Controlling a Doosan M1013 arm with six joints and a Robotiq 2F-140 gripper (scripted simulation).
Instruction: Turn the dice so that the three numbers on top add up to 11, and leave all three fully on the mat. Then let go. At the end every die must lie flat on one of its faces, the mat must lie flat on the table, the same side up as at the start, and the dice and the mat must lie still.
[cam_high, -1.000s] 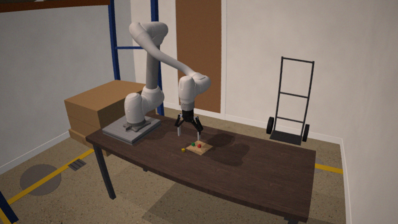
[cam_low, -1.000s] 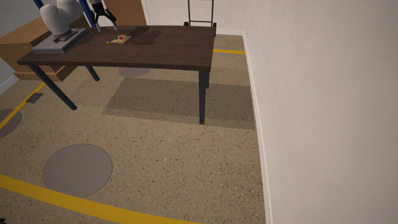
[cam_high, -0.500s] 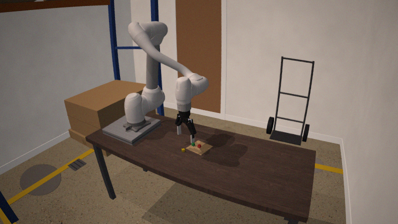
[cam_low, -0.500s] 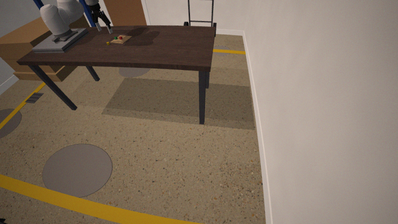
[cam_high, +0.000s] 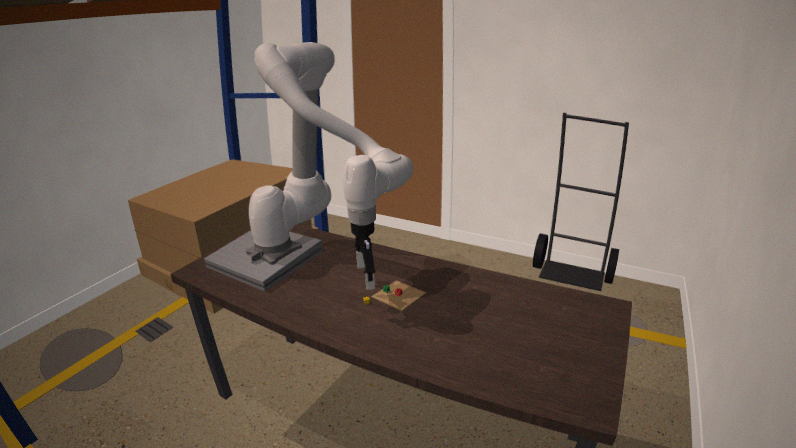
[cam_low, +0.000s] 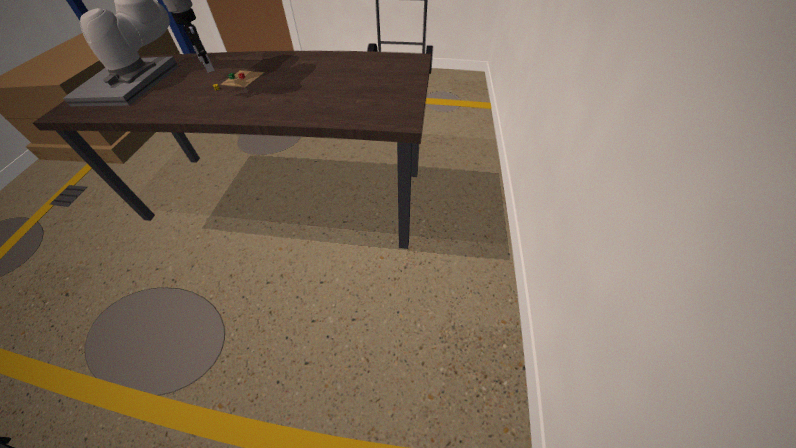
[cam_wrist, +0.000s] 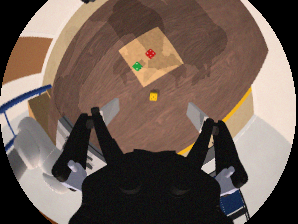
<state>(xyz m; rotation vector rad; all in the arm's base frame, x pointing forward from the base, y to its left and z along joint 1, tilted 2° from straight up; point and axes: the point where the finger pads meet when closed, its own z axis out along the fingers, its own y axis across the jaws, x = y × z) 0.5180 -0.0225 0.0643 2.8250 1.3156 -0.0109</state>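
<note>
A small tan mat lies on the dark wooden table. A green die and a red die sit on the mat. A yellow die lies on the table just off the mat's near-left edge. My gripper is open and empty. It hangs above the table, to the left of the mat and above the yellow die. The faces of the dice are small, but pips show in the wrist view.
The arm's grey base plate sits on the table's left end. Cardboard boxes stand behind it. A hand truck stands by the back wall.
</note>
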